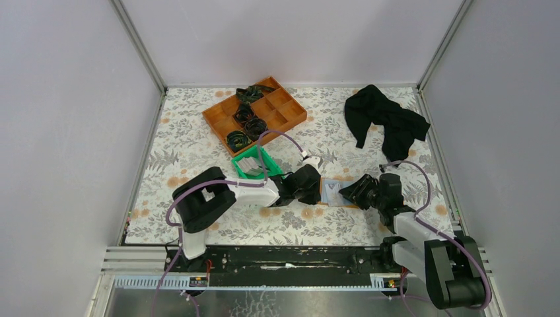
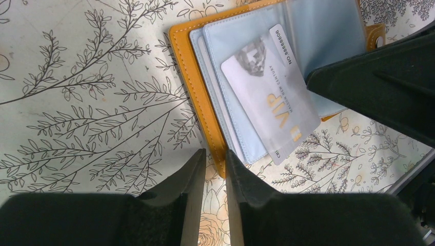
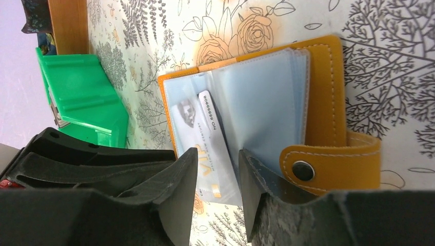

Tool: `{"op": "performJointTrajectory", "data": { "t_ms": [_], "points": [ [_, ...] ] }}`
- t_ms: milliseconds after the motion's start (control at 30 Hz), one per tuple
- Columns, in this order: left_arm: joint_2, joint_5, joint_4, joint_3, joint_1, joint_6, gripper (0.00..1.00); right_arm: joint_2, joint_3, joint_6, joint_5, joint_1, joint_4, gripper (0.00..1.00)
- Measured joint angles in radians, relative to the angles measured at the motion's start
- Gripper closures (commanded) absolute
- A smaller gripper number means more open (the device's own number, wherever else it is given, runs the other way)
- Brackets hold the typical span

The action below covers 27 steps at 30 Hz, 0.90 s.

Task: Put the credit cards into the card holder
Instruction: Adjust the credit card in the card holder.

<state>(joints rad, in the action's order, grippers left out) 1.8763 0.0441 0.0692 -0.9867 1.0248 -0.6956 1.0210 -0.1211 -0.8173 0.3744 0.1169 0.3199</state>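
A green bin (image 3: 87, 102) holding what look like more cards sits at left on the flowered counter (image 1: 178, 132). Beside it, the left hand (image 2: 215, 156), jaws drawn to a narrow slit, rests at the corner of the open orange wallet (image 2: 192, 77); whether it pinches the cover cannot be told. One silver VIP card (image 2: 269, 97) lies partly tucked into a clear sleeve with its end jutting past the wallet's edge, and at right the right hand (image 3: 218, 159) stands open around that end, gripping nothing. By this showing, the first card needs seating and the others are yet to go in.
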Motion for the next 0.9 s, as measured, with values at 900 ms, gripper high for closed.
{"op": "performJointTrajectory", "data": {
  "t_ms": [900],
  "points": [
    [0.01, 0.0, -0.003, -0.004, 0.0, 0.006, 0.73, 0.047, 0.035, -0.006, 0.076, -0.002, 0.077, 0.79]
  ]
}}
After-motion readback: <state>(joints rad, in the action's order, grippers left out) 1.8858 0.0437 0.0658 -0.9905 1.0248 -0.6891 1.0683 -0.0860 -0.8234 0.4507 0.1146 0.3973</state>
